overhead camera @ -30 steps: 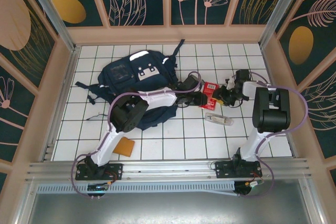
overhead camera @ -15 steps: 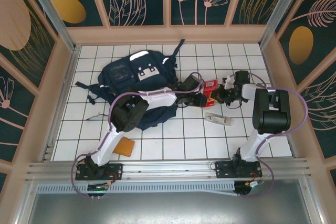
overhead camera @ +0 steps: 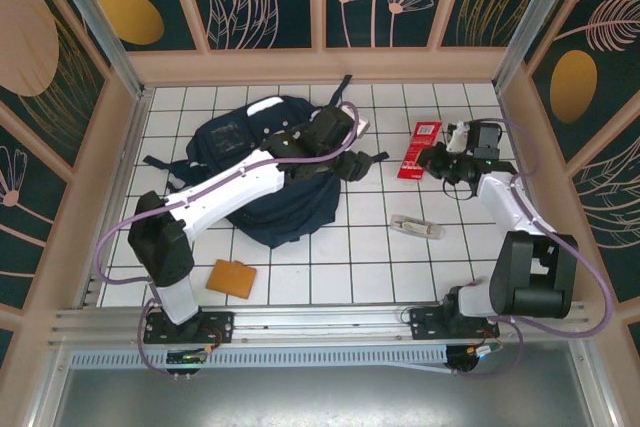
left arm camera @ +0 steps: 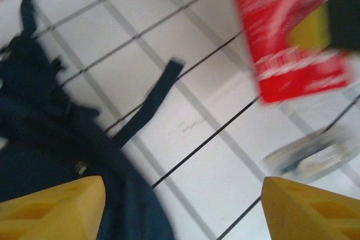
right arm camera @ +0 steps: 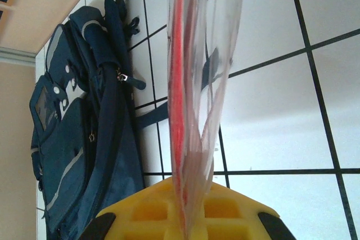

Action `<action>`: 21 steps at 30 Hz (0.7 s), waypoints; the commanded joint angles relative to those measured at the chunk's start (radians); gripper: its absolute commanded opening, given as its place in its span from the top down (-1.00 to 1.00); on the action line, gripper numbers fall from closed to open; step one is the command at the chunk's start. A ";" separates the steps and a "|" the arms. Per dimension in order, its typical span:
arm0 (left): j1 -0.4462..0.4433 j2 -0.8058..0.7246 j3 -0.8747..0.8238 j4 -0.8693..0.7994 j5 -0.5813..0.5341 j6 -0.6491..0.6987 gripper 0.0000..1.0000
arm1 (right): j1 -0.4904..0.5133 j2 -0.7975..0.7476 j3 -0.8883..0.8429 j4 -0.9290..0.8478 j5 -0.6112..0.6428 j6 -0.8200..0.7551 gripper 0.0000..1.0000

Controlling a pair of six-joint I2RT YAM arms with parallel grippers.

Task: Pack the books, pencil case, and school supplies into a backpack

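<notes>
Right gripper: my yellow fingers are pressed together on the red packet, pinching one end. It stands edge-on straight out from my jaws, in a clear sleeve.
Left gripper: jaws spread wide with nothing between them, hanging over the white tiled floor.
Strap: dark, flat on the tiles just ahead of my left jaws.
Backpack: navy fabric, lying under and beside my left-hand finger. From my right jaws it lies ahead and to the left, apart from the packet.
Red packet, seen from the left jaws: ahead and to the right, blurred.
Pale slim piece: flat on the tiles, off the right-hand finger of my left jaws and behind my right jaws.
Orange pad: flat on the tiles, well behind my left jaws, near the left arm's base.
</notes>
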 commanded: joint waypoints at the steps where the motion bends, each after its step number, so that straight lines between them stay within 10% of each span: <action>1: 0.031 0.098 -0.068 -0.221 -0.124 0.070 -0.50 | -0.002 -0.042 0.026 -0.052 0.019 0.014 1.00; 15: 0.132 0.202 -0.087 -0.221 -0.285 -0.072 0.25 | 0.008 -0.074 0.062 -0.145 0.010 -0.035 1.00; 21: 0.133 0.119 -0.082 -0.216 -0.172 -0.093 0.00 | 0.019 -0.068 0.099 -0.186 0.004 -0.053 1.00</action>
